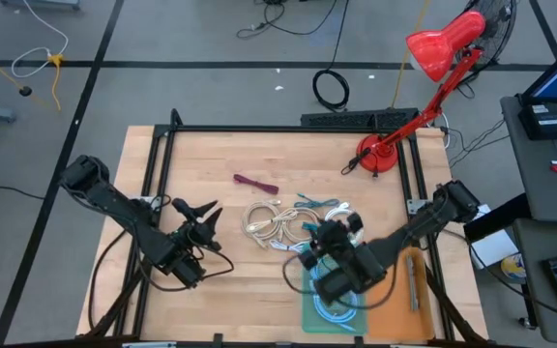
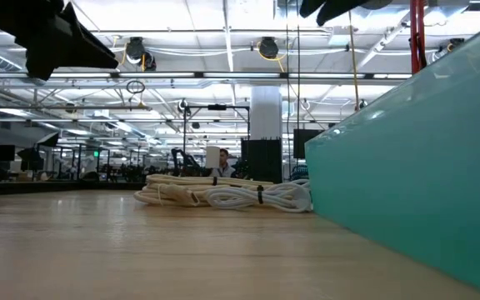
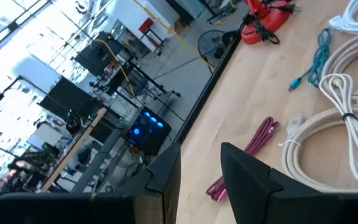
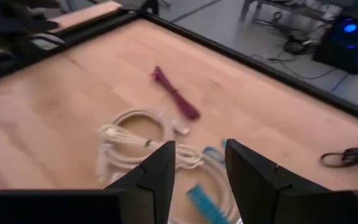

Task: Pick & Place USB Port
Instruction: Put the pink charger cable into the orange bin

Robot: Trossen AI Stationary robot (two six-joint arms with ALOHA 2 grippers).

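Right gripper (image 4: 199, 147) hangs over the cable pile (image 1: 278, 220) mid-tabletop, fingers part open with nothing clearly gripped; maroon cable, likely the target, lies just beyond the pile. Best to move over it, drop down, centre on the plug end, and pinch only the maroon cable, not the white loops near it. Open room toward the teal tray (image 1: 309, 302) at the near edge, right of centre. Left gripper (image 1: 206, 215) waits near the left edge, part open, empty.

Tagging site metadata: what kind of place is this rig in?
Likely an open robotics lab or workshop floor: long rows of ceiling lights, equipment racks beyond the wooden table, loose floor cables.
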